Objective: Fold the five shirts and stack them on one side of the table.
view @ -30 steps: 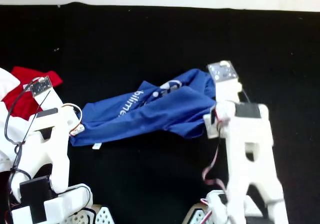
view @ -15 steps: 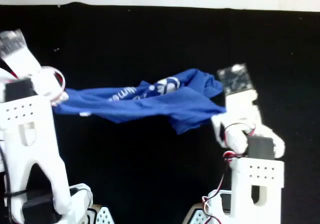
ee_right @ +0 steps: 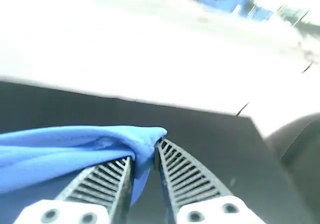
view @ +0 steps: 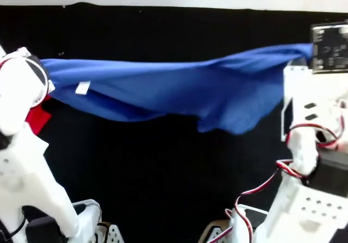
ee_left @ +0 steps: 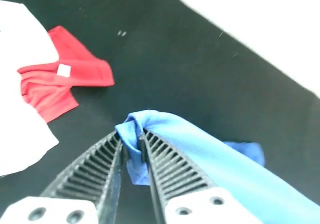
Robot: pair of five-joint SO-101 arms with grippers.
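**Blue shirt strung between both arms**

The left gripper [ee_left: 132, 149] is clamped on one bunched end and the right gripper [ee_right: 145, 156] on the opposite end. Between them the blue shirt [view: 179, 88] hangs above the black surface [view: 163, 172]. Its long axis runs side to side, sagging right of centre. A red shirt [ee_left: 60, 83] lies by the left arm.

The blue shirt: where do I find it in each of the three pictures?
High view: the blue shirt spans the upper part, stretched from the arm at the left edge to the arm at the right edge.
Left wrist view: one end of the blue shirt is pinched in the left gripper.
Right wrist view: another end of the blue shirt is pinched in the right gripper.
Shared landmark: the black table beneath it.
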